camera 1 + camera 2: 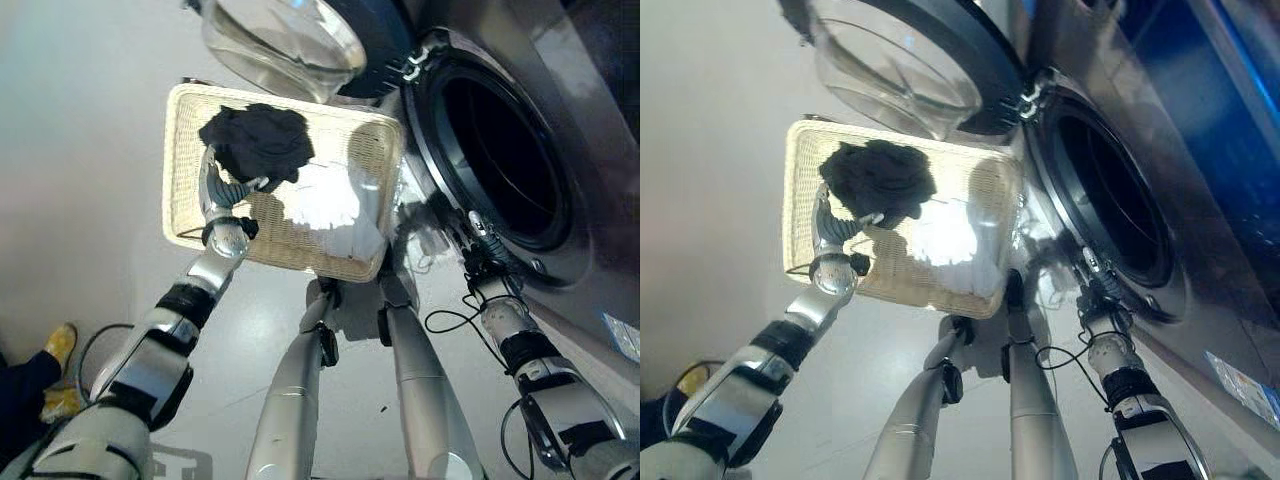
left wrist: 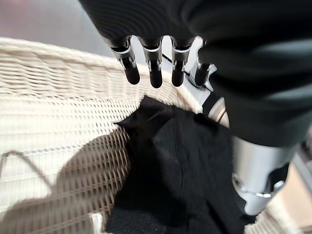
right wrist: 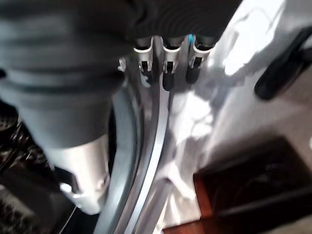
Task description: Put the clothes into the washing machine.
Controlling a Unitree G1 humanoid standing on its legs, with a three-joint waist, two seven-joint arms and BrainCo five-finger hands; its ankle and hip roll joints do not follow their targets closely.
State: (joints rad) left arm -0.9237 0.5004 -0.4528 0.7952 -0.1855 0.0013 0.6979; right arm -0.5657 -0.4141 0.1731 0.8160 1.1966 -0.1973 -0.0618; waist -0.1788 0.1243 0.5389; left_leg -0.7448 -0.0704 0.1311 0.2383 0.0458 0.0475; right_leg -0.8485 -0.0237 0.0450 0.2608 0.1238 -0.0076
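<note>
2 hands work low: the left hand [image 1: 222, 192] reaches into the wicker basket [image 1: 185, 110], fingers straight, beside the black garment [image 1: 258, 140] and white cloth [image 1: 325, 200]; the right hand [image 1: 478, 255], fingers relaxed, moves by the washing machine [image 1: 560, 110] opening, door [image 1: 290, 35] open.

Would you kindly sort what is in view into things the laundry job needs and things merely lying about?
Job:
black garment
white garment
wicker basket
washing machine, door open
left hand over the black garment
right hand by the drum rim

Lying about:
person's yellow shoe
</note>
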